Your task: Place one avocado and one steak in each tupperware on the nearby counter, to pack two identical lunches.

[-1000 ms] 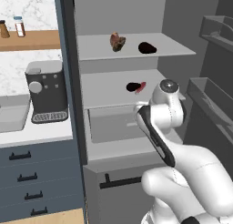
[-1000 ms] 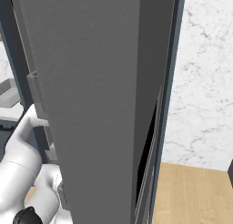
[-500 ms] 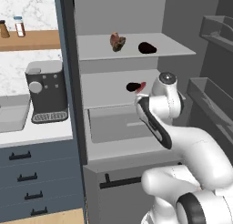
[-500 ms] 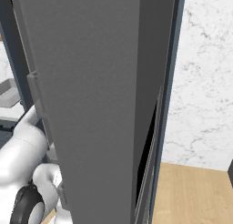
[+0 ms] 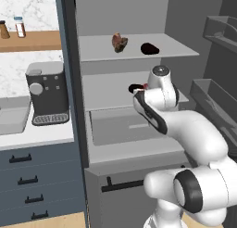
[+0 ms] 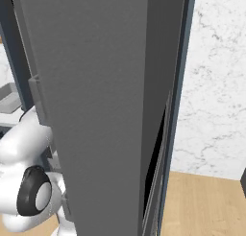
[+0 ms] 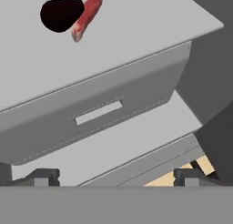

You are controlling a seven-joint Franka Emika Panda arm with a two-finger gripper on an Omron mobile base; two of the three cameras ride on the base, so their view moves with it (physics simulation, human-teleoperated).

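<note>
- Avocado, a small near-black egg-shaped matte fruit (image 7: 61, 13), lies on the middle grey fridge shelf (image 7: 150, 32), touching or just beside a red raw steak piece (image 7: 88, 11) on its right in the hand view; the same pair shows in the left base view as a dark fruit (image 5: 134, 88) with a sliver of red meat (image 5: 144, 86), partly hidden behind the arm
- A second near-black egg-shaped avocado (image 5: 149, 48) and a reddish-brown lumpy steak (image 5: 120, 42) sit apart on the upper grey shelf (image 5: 180, 50)
- The two-finger dark-tipped claw (image 7: 116, 176) is released, its tips spread wide at the bottom of the hand view, nothing between them; it hangs in front of and below the middle shelf, over the grey pull-out drawer with a slot handle (image 7: 98, 112)
- The white counter over blue-grey drawer fronts (image 5: 37, 136) stands left of the open fridge, bearing a dark grey coffee machine (image 5: 46, 91); a light grey box-like edge shows at the far left, too cut off to tell what it is
- Step in hand, as I judge it: the reach for a first item, with all four pieces still in the fridge and nothing packed
- The next move calls for lifting the claw to shelf level and advancing toward the avocado; because fruit and meat lie so close, the tips must straddle one piece alone, approaching from the free side so the other is not dragged or pinched along
</note>
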